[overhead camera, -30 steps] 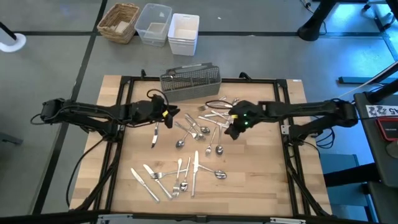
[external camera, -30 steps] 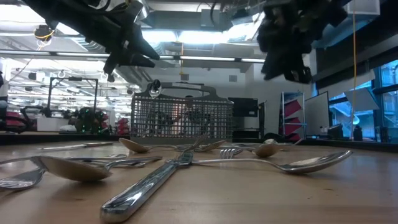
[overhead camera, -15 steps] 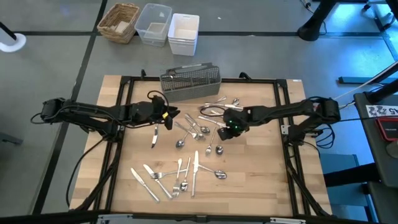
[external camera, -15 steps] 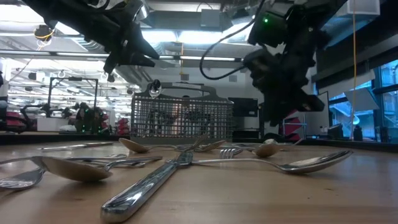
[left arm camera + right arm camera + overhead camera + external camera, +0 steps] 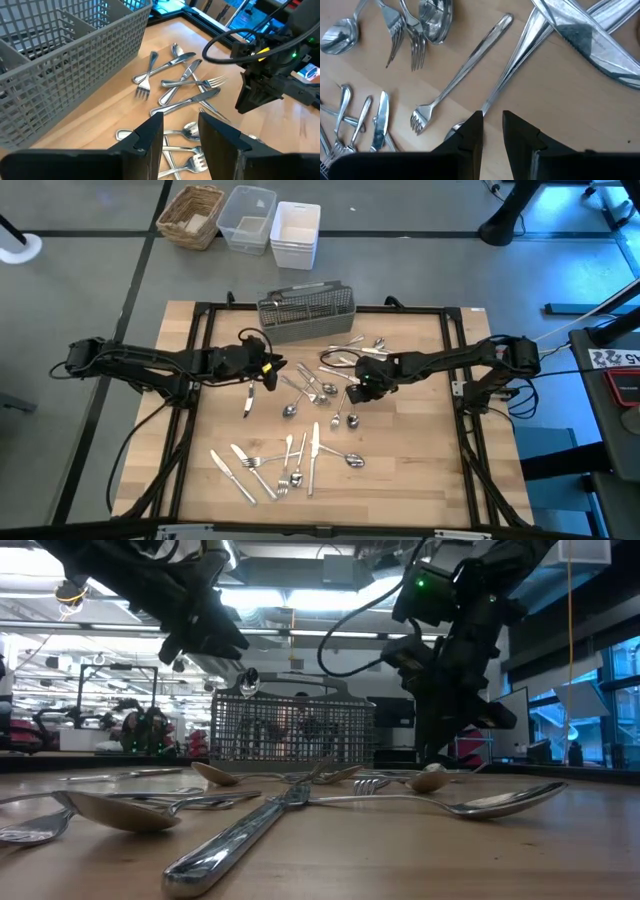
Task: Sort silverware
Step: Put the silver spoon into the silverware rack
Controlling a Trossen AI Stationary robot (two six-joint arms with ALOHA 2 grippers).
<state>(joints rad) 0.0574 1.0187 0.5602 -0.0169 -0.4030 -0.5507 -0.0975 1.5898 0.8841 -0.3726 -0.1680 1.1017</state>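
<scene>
Silverware lies scattered on the wooden table: a cluster of forks, spoons and knives (image 5: 312,385) at mid-table and a second group (image 5: 280,465) near the front edge. The grey mesh caddy (image 5: 306,310) stands at the far edge. My right gripper (image 5: 352,392) is low over the cluster and narrowly open. Its fingertips (image 5: 492,117) stand on either side of a spoon's neck (image 5: 487,102), and the handle runs away from them. My left gripper (image 5: 274,366) hangs open above the table, left of the cluster, with nothing between its fingers (image 5: 181,122).
A wicker basket (image 5: 192,215), a clear tub (image 5: 246,218) and a white tub (image 5: 295,232) stand beyond the table's far edge. Black frame rails (image 5: 190,410) run along the table's sides. A lone knife (image 5: 248,396) lies below the left gripper.
My right gripper has come down toward the table and moved a little toward its left edge. Its wrist rolled on the way, and it now stands low over the mid-table cluster. The silverware has stayed where it was.
</scene>
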